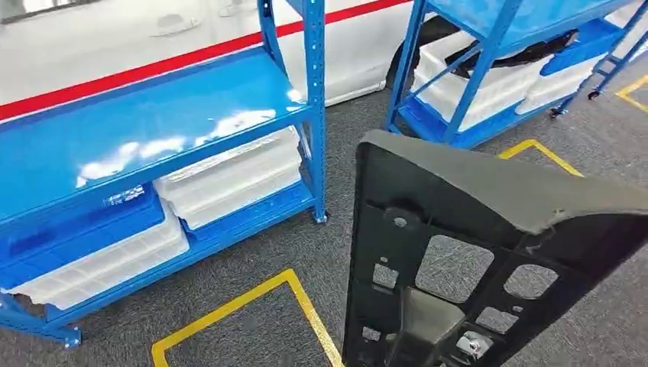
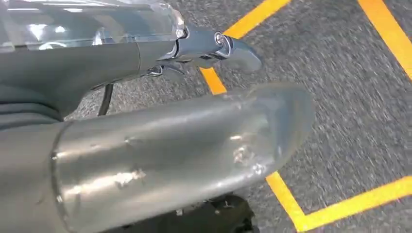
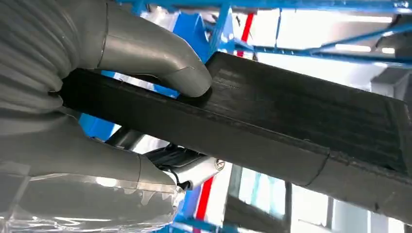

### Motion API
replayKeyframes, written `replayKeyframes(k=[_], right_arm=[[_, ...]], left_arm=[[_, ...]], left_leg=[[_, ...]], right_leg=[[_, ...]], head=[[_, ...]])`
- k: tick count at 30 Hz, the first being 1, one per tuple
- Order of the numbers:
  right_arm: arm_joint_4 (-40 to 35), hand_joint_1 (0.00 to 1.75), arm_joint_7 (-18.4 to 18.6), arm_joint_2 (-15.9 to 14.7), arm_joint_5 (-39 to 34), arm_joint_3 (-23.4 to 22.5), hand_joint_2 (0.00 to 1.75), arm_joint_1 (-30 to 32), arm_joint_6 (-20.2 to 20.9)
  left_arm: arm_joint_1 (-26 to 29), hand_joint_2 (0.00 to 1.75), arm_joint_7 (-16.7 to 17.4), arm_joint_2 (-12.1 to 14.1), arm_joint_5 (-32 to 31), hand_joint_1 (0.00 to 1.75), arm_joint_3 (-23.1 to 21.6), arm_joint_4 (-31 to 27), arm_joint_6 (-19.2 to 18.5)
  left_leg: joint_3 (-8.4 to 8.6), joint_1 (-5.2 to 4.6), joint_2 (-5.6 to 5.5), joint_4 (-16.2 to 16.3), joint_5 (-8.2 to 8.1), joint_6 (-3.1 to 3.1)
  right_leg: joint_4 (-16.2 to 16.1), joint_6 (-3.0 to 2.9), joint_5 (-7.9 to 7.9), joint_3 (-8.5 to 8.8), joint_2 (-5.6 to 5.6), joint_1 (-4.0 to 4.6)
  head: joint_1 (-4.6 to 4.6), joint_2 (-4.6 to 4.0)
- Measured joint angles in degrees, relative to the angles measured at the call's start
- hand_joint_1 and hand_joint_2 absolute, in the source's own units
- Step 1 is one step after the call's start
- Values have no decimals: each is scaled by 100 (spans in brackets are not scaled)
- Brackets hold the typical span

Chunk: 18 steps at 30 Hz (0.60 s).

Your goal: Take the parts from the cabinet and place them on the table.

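Gripping one black part (image 3: 272, 121), right hand (image 3: 73, 97) fingers (image 3: 160, 63); left hand (image 2: 145, 145) fingers' state unclear; two blue racks (image 1: 153, 122).

A big flat black plastic part with square and round holes cut through it (image 1: 489, 252) is up in the air, tilted, in front of the blue metal shelf rack (image 1: 153, 130) and to the right of it. The right hand (image 3: 92, 111) holds its thick, dark edge, thumb on one side, fingers on the other.
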Motion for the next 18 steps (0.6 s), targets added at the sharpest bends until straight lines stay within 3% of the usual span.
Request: replayKeyframes(k=[2,3,4,5,7,8,9,11,12,13,14,17,18], right_arm=[[-13,175,0,0,22,-42,175,33,53],[-37,175,0,0,35,-61,175,59,72],[-61,175,0,0,35,-75,175,62,81],[-66,175,0,0,46,-83,175,49,99],[-66,175,0,0,55,-116,175,46,118],[-66,175,0,0,64,-122,175,51,121],[-66,175,0,0,72,-129,175,56,125],[-66,175,0,0,83,-153,175,62,125],[-68,175,0,0,83,-164,175,60,147],[-70,175,0,0,83,-175,175,64,164],[-72,175,2,0,83,-182,175,53,182],[-85,175,0,13,88,-225,175,87,210],[-85,175,0,13,88,-247,175,87,210]], left_arm=[[-25,0,2,-7,0,0,0,0,-2],[-31,0,6,-5,0,0,0,0,-2],[-30,0,7,-7,0,0,0,0,-2],[-16,0,9,-4,0,0,0,0,-2],[14,0,11,-7,-2,0,2,0,-4],[27,0,9,-7,0,0,2,0,-4],[34,0,9,-7,-2,0,2,0,-4],[24,0,4,-7,-2,0,2,0,-4],[22,0,0,-4,-2,0,2,0,-4],[26,0,-2,-4,-2,0,2,0,-4],[25,0,-13,-4,-2,0,2,0,-13],[11,0,-18,-4,-4,0,2,0,-22],[11,0,-17,-11,-4,0,2,0,-22]], left_leg=[[52,-10,140,-8,-7,-53],[17,17,-33,38,-73,-124],[-22,43,-418,203,-224,-172],[-177,50,-617,590,-490,-191],[-559,52,-695,1465,-891,-213],[-682,52,-696,1734,-937,-219],[-678,57,-696,1730,-839,-223],[-344,80,-750,1017,-340,-209],[-97,99,-900,469,-54,-195],[14,127,-1263,221,-67,-160],[25,130,-1375,91,-70,-148],[22,71,-1175,88,-73,-61],[37,147,-1072,-19,-5,37]], right_leg=[[-27,-49,34,-24,144,4],[-60,-91,75,-5,200,-67],[-65,-112,92,-21,262,-66],[-64,-137,107,-42,320,-66],[-53,-160,124,-85,469,-56],[-34,-160,128,-109,555,-55],[-17,-157,130,-122,638,-57],[15,-153,129,-119,821,-62],[33,-135,129,-117,910,-67],[41,-109,135,-141,973,-84],[85,-63,152,-199,1050,-58],[16,91,254,-293,1268,-112],[49,104,253,-305,1260,-118]], head=[[0,0],[2,0],[0,0],[0,0],[0,0],[0,0],[0,0],[0,0],[0,0],[2,0],[2,0],[0,0],[2,0]])
